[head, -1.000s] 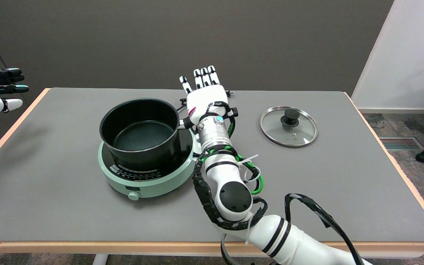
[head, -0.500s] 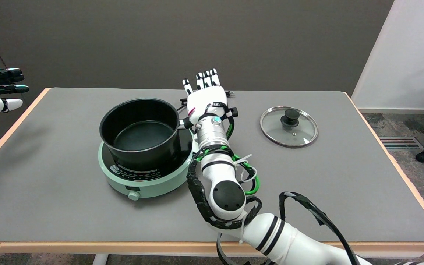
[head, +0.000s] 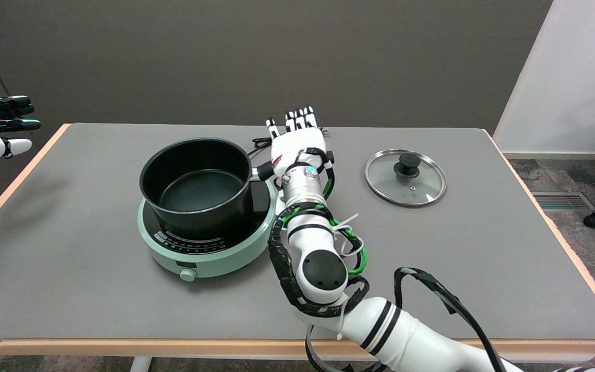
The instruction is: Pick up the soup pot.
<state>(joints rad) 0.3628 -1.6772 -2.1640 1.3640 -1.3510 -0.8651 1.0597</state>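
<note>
**Right hand above the pot's handle, holding nothing**

The pot (head: 197,186), black and uncovered, sits on a pale green hotplate (head: 207,243) in the left half of the tabletop (head: 483,258), roughly midway between the near and far edges. Its inside shows a dark bare bottom. A short black handle (head: 263,170) sticks out from the pot's right side, pointing toward the table's right edge and slightly toward the far edge.

The right arm (head: 318,258) reaches in from the near right corner, running over the near edge and up past the hotplate's right rim. Its hand (head: 297,142) lies just right of the pot, back facing up, with the fingers (head: 302,118) stretched out toward the far edge and spread a little. The hand is released and grasps nothing. The wrist lies over the outer end of the handle; whether the palm touches the handle cannot be told from this view.

A glass lid (head: 406,177) with a black knob lies flat on the tabletop in the right half, well apart from the pot and from the hand. A thin black cord (head: 260,143) lies on the tabletop behind the pot, near the far edge, partly hidden by the hand.

The hotplate's dial faces the near edge.
</note>
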